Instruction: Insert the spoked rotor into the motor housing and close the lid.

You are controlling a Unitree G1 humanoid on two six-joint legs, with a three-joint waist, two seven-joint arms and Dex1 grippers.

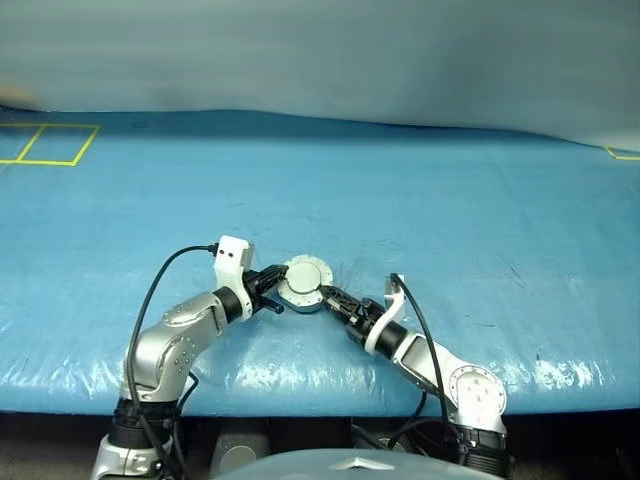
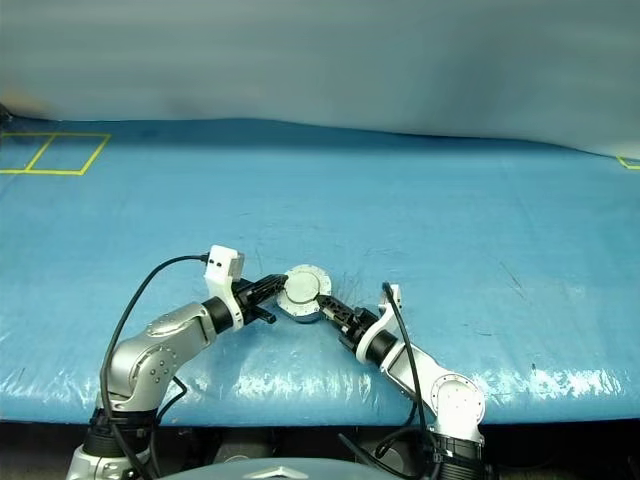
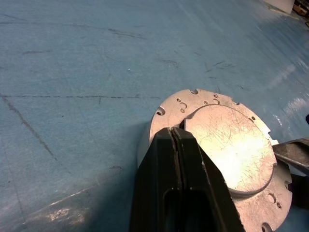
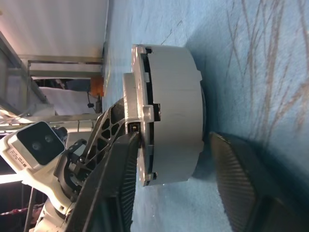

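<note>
On the blue mat, motor housing (image 1: pixel 303 283) sits lid (image 3: pixel 231 145) up between both grippers; left gripper (image 3: pixel 174 140) clenched, tips pressing on the lid, right gripper (image 4: pixel 171 159) straddling housing top-to-bottom, jaws not clamped yet

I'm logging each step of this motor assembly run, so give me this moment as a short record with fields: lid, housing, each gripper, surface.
lid: closed on top of the motor housing, plain outer face of the lid up
housing: resting on the blue table cover, near the front edge
left gripper: fingers shut, tips on the lid's rim
right gripper: fingers apart, one on each side of the housing and lid, contact not clear
rotor: cannot tell, interior hidden
</note>
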